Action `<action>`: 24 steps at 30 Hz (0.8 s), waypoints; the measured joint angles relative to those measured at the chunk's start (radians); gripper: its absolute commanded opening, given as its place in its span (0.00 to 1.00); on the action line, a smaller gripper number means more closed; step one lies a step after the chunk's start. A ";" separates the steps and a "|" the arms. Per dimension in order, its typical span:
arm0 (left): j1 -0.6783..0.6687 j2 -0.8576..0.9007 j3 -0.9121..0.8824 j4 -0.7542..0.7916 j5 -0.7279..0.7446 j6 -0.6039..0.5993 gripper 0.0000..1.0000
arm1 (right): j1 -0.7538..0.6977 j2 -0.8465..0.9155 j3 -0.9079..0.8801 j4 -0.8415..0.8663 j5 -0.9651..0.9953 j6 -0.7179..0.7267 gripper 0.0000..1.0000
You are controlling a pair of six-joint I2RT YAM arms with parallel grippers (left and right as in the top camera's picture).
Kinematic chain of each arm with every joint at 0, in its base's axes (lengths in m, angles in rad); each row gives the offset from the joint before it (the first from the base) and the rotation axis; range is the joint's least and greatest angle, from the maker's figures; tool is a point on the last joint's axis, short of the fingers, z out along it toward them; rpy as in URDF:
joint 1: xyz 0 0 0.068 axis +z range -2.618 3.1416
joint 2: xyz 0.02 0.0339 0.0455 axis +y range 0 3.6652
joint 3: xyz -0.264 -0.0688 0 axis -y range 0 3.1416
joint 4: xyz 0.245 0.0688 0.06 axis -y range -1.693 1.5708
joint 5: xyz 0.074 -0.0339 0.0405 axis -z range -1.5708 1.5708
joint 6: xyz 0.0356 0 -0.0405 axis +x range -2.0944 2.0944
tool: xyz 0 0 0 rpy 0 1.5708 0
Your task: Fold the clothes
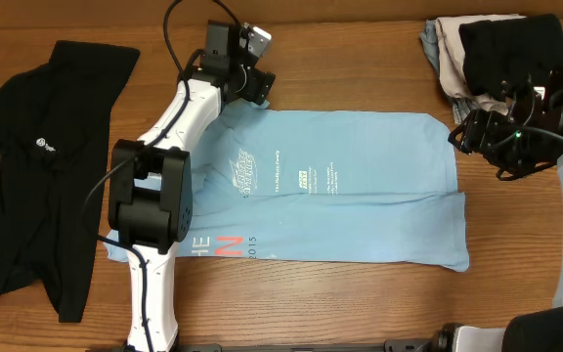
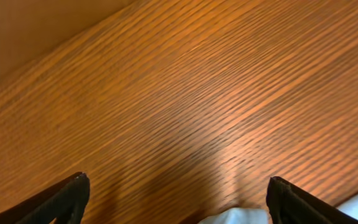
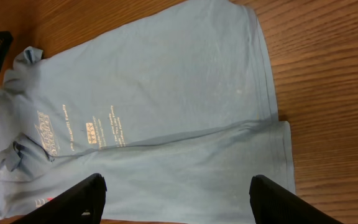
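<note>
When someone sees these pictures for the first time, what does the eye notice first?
The light blue T-shirt spread across the middle of the wooden table, one long edge folded over, small print facing up. Next, a black garment at the table's left side and a pile of clothes at the far right corner.

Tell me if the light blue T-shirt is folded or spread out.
Partly folded: the light blue T-shirt lies flat, one long side doubled over along a lengthwise edge.
</note>
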 measured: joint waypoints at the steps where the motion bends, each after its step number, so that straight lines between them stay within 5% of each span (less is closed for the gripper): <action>1: 0.005 0.006 0.002 0.000 -0.004 -0.007 0.86 | 0.000 0.000 0.000 -0.001 0.000 0.000 0.77; 24: -0.002 0.019 0.006 -0.085 0.026 0.056 0.71 | 0.000 0.000 0.000 -0.001 0.016 -0.003 0.77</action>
